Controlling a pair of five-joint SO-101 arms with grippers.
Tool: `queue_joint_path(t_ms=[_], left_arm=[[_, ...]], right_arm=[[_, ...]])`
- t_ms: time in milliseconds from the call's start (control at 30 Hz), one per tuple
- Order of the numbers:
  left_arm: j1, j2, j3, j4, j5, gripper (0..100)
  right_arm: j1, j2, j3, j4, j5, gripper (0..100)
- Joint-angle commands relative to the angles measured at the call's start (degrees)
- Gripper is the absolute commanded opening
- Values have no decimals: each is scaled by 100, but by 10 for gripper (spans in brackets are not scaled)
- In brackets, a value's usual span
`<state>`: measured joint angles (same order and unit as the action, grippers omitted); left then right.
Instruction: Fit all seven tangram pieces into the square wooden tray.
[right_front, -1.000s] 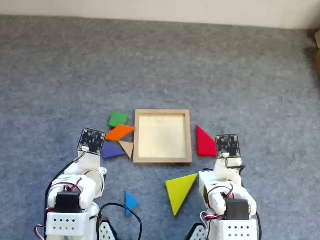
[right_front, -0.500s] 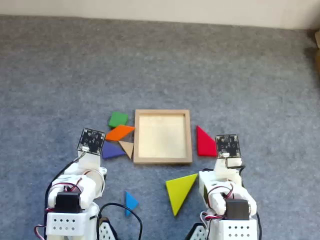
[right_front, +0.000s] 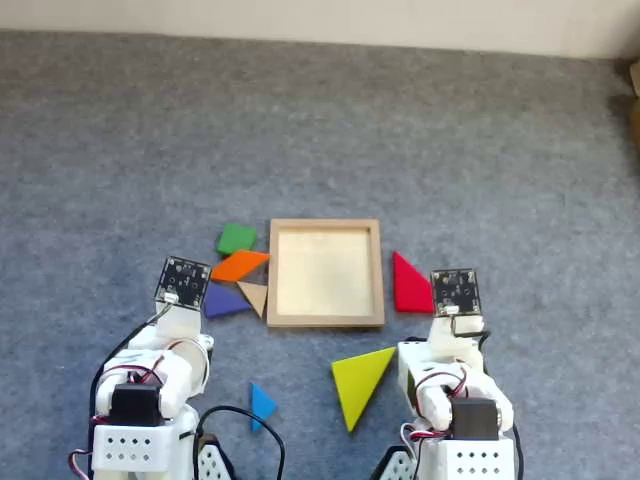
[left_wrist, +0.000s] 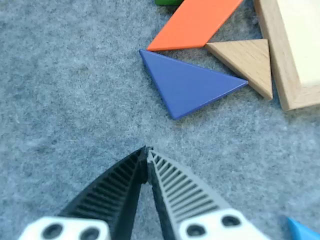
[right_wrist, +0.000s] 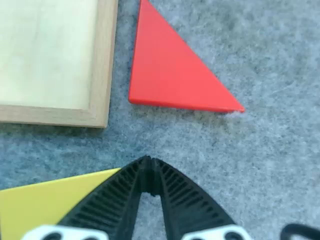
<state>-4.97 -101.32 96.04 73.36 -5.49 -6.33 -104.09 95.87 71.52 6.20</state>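
Observation:
The square wooden tray (right_front: 325, 229) lies bare inside at the table's middle. Left of it sit a green square (right_front: 236, 238), an orange parallelogram (right_front: 238, 265), a dark blue triangle (right_front: 224, 300) and a small wooden triangle (right_front: 255, 297). A red triangle (right_front: 410, 285) lies right of the tray, a big yellow triangle (right_front: 358, 384) in front of it, a small light blue triangle (right_front: 261, 404) near the left arm's base. My left gripper (left_wrist: 147, 152) is shut over carpet just short of the dark blue triangle (left_wrist: 187, 85). My right gripper (right_wrist: 148, 161) is shut near the red triangle (right_wrist: 170, 75).
Grey carpet covers the whole table, with wide open room beyond the tray and to both sides. A pale wall edge runs along the far side. Both arm bases stand at the near edge.

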Motion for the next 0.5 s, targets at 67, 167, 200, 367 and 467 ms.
queue_joint_path(t_ms=[67,167,200,367,467], left_arm=[[66,-110,127,18,-53,7],[66,-110,127,18,-53,7],[66,-110,127,18,-53,7],[66,-110,127,18,-53,7],[66,-110,127,18,-53,7]], right_arm=[[31,-110,602,22,-18,9],[31,-110,602,22,-18,9],[31,-110,602,4,-18,9],[198,-119,567,-13,-35,9],[259,-119,224,-286,-44,9]])
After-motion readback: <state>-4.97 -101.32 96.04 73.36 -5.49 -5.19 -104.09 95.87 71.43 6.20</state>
